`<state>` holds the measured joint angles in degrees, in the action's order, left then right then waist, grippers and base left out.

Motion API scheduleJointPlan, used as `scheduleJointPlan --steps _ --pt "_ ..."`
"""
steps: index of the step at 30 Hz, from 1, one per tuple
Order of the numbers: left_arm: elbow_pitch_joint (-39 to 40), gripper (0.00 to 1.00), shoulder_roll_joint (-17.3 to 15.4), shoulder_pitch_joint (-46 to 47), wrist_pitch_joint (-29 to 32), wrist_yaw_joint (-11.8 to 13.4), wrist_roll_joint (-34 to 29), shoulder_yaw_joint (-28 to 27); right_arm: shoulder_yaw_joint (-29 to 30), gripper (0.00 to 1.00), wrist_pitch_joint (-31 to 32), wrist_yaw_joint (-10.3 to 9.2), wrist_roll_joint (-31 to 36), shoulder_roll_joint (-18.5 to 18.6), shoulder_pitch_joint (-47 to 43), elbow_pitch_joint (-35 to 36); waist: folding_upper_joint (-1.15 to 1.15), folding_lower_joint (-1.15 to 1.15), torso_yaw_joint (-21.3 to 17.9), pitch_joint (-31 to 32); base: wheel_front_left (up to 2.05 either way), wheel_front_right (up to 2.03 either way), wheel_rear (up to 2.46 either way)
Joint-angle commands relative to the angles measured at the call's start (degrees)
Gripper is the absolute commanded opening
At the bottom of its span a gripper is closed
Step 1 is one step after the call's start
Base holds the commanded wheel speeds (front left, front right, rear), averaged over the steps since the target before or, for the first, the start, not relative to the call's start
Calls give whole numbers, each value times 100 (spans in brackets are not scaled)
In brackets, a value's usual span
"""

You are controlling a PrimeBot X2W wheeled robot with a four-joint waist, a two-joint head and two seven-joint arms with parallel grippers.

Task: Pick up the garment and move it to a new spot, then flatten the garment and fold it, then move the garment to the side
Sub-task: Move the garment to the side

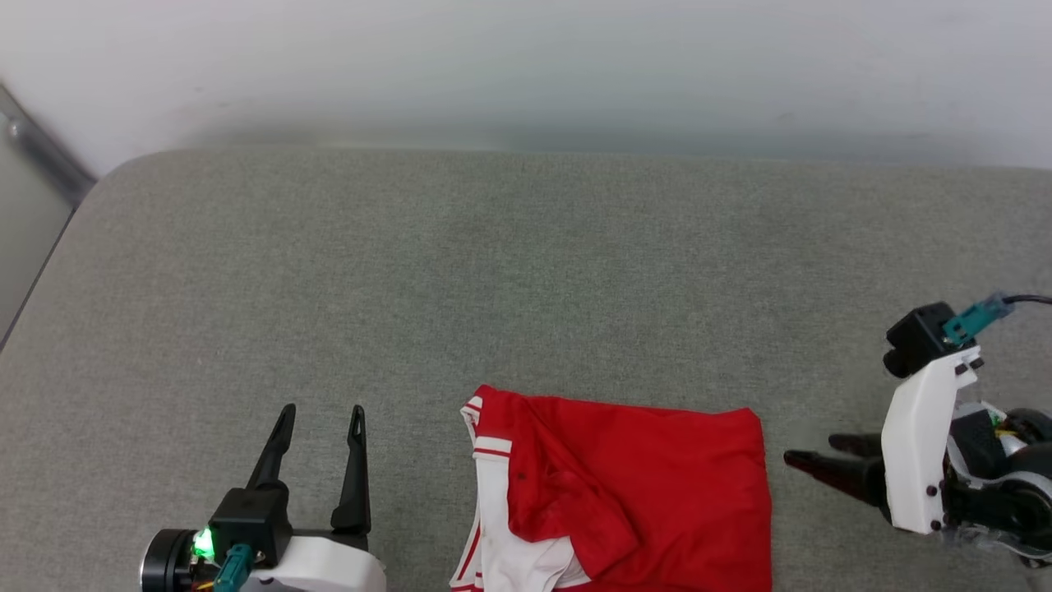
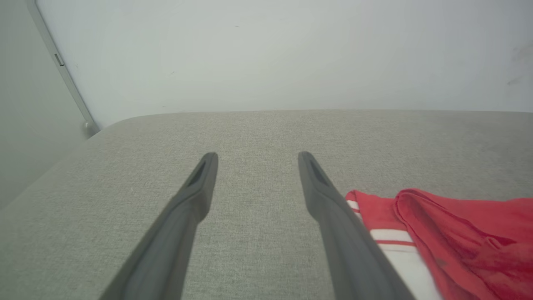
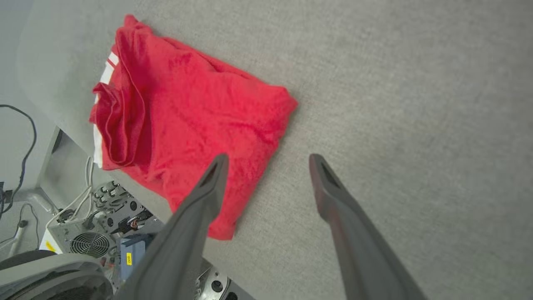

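Presently we find the garment [image 1: 641, 485] folded on the grey tabletop [image 1: 493, 271], between the left end effector [image 1: 322, 409] and the right end effector [image 1: 812, 450], both spread wide and empty.

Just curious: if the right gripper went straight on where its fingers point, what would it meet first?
Likely the garment, at its right edge; how high the right gripper hangs is unclear.

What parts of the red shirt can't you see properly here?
- Head view: the garment's near end is cut off by the bottom edge.
- Left wrist view: one finger of the left gripper covers part of its white band, and the right edge cuts off the rest.
- Right wrist view: one finger of the right gripper covers part of its near edge. Anything inside the folds is hidden under the red top layer.
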<state>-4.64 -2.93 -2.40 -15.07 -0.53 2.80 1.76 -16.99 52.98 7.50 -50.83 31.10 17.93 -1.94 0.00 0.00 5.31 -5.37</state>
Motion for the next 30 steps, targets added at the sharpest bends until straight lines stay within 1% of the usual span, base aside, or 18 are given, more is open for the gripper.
scheduleJointPlan --steps 1,4,10,18,22,23,24,25,27,30 --pt "31 100 6 115 -13 -17 42 34 -6 100 132 -2 -139 -42 -114 -72 0 0 90 -173 0 0 0" --pt "63 100 7 225 -13 16 57 97 -60 100 290 -2 -276 -110 -196 -208 0 0 173 -366 0 0 0" --pt "87 100 7 444 -13 39 92 193 -115 100 234 -2 -456 -379 -264 -582 0 0 334 -715 0 0 0" --pt "66 100 7 657 -13 56 152 280 -505 100 -16 -6 -450 -720 -369 -1066 0 0 475 -989 0 0 0" --pt "32 100 7 693 -13 62 176 320 -735 100 -168 -7 -415 -787 -366 -1236 0 0 516 -1031 0 0 0" --pt "29 100 7 711 -13 68 180 328 -790 87 -207 -7 -402 -770 -342 -1243 0 0 522 -1032 0 0 0" --pt "23 100 7 722 -13 72 185 332 -837 22 -272 -7 -387 -744 -312 -1244 0 0 527 -1028 0 0 0" --pt "14 100 7 726 -13 77 187 340 -869 0 -324 -7 -407 -722 -283 -1251 0 0 531 -1016 0 0 0" --pt "-13 100 7 701 -13 89 187 348 -908 0 -458 -5 -476 -667 -219 -1211 0 0 530 -959 0 0 0" --pt "-53 100 7 584 -13 100 182 336 -926 0 -669 -6 -524 -485 -51 -1122 0 0 495 -804 0 0 0"
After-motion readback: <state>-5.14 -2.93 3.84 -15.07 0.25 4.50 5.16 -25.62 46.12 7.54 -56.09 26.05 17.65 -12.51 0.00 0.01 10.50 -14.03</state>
